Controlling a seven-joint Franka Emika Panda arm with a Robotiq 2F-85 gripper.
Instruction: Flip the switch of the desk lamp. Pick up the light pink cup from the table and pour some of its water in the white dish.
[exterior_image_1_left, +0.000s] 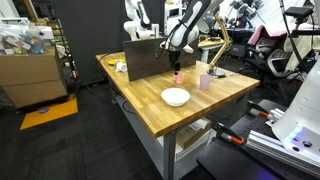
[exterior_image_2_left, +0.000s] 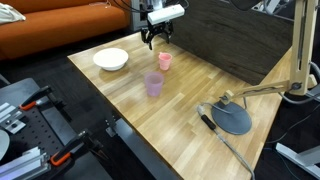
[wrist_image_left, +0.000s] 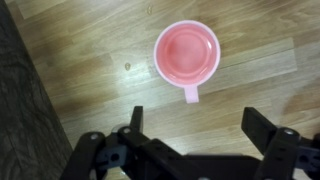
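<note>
fingers (wrist_image_left: 262, 130) spread apart just abv light pink cup (wrist_image_left: 187, 55), no contact

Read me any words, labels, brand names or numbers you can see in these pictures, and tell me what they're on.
None can be read. The pink cup, white dish, lamp and gripper show no lettering. Anything on the boxes in the background is too small and blurred to make out.
</note>
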